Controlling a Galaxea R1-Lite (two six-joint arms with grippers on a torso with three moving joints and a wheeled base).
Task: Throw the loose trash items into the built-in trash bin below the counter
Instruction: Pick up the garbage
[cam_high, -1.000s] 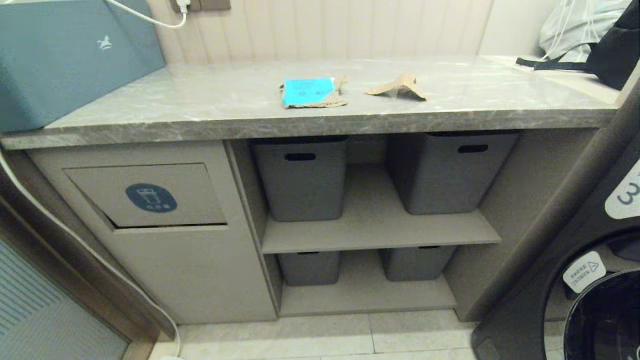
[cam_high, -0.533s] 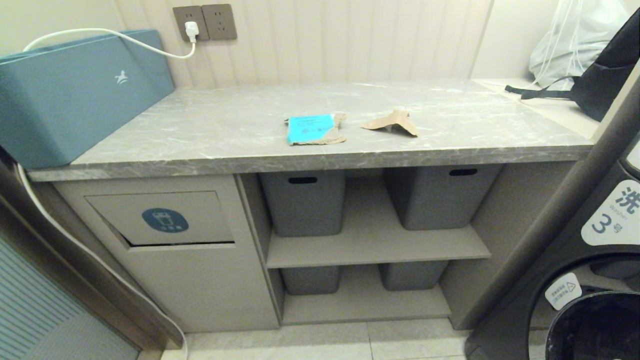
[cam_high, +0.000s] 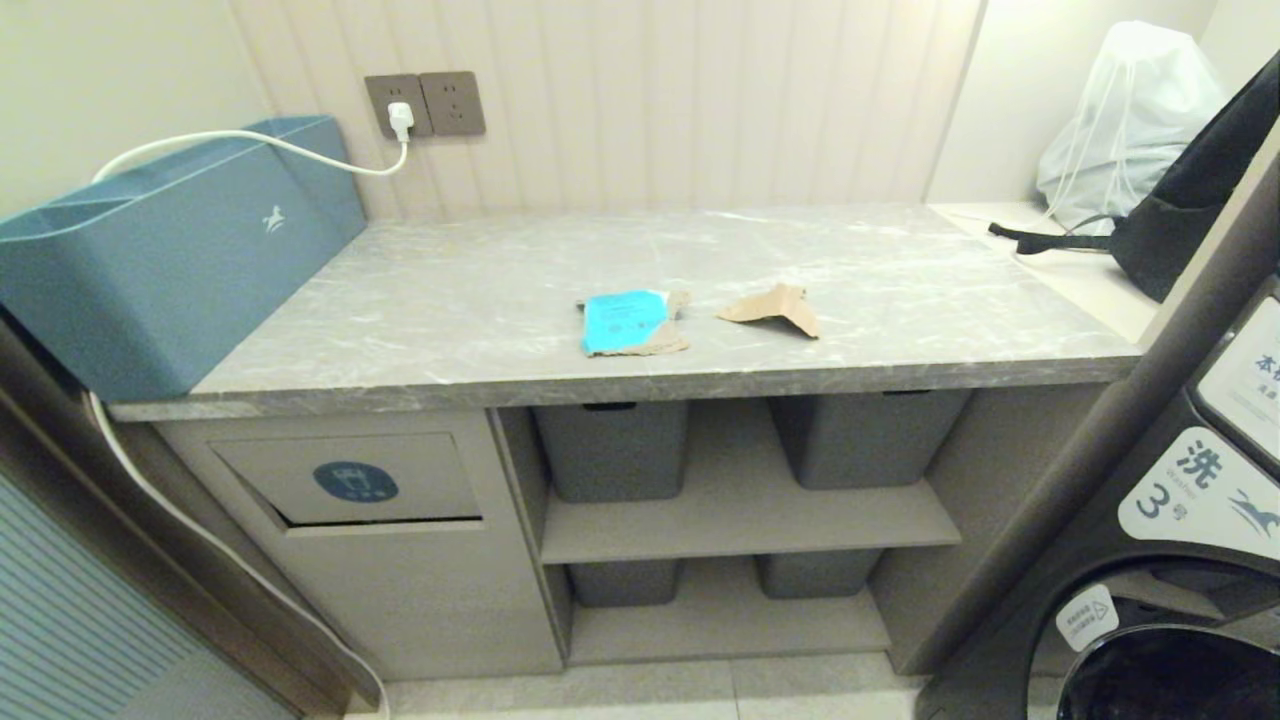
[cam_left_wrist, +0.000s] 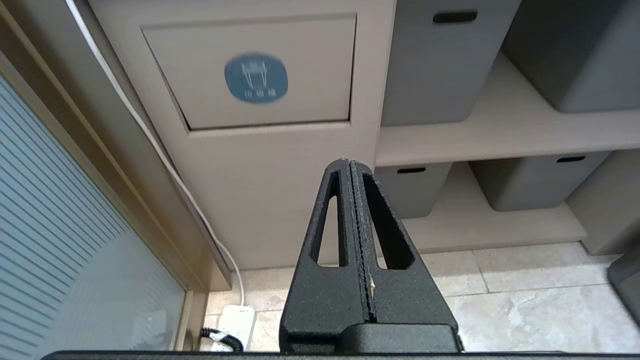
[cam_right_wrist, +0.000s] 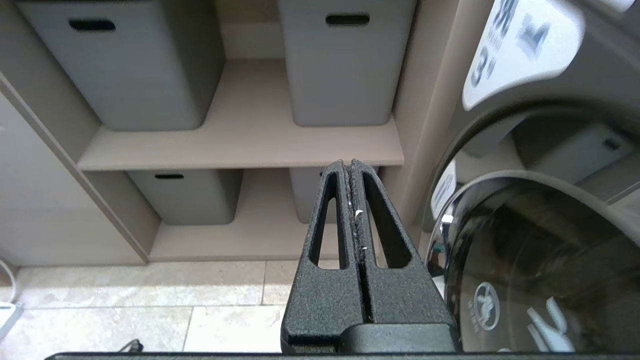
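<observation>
The cyan scrap (cam_high: 625, 322) lies flat on the bench (cam_high: 450, 300), near its front edge and about midway along; its long axis runs roughly front to back, cyan face up, torn brown edge toward the tan scrap (cam_high: 772, 307); that smaller piece sits just beside it, apart, partly curled, seemingly pointing along the bench, though its shape is hard to read. The bin flap (cam_high: 350, 478) is below the bench at its left end, slightly ajar. Nothing is picked up yet; this looks like the approach step. The left gripper (cam_left_wrist: 351, 167) hangs low before the flap, the right gripper (cam_right_wrist: 349, 167) low before the tubs (cam_right_wrist: 345, 60); both have fingers pressed together, empty. Next an arm must rise over the bench, spread its fingers and pinch a scrap's edge.
</observation>
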